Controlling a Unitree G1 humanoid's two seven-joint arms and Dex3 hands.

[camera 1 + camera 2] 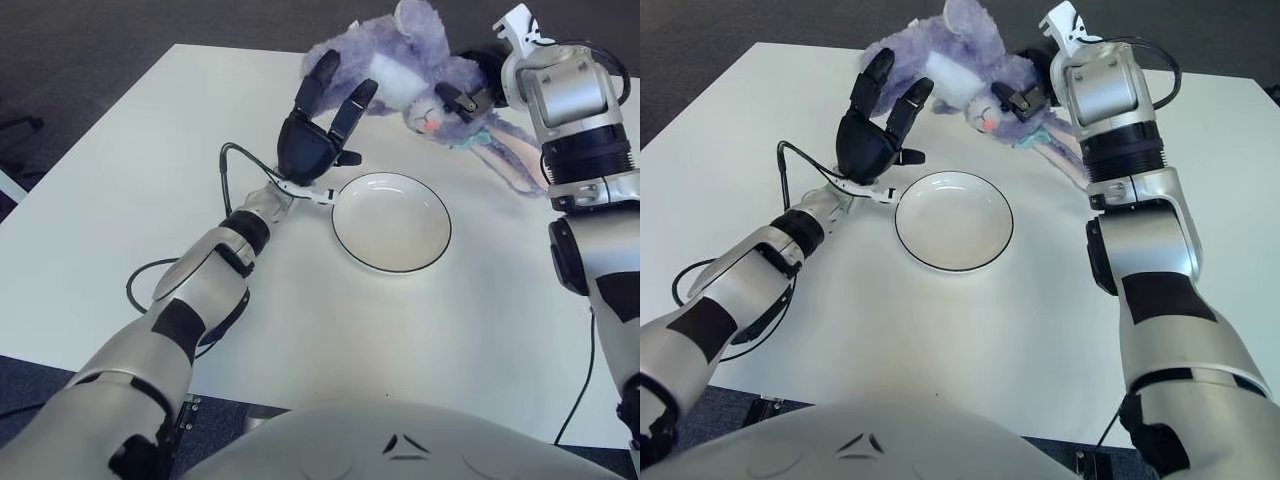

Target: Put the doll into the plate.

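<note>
A purple plush bunny doll (400,70) is held up over the back of the white table, its long ears trailing to the right (510,160). My right hand (468,94) reaches in from the right, and its black fingers are closed on the doll's head. My left hand (340,108) is open with fingers spread, held upright just left of the doll and above the left rim of the plate. The white plate (395,228) with a dark rim sits empty on the table in front of the doll, and it also shows in the right eye view (954,222).
A black cable (232,162) loops from my left wrist over the table, and another loop hangs at the table's left front edge (135,285). Dark carpet lies beyond the table's far edge. Bare tabletop lies in front of the plate.
</note>
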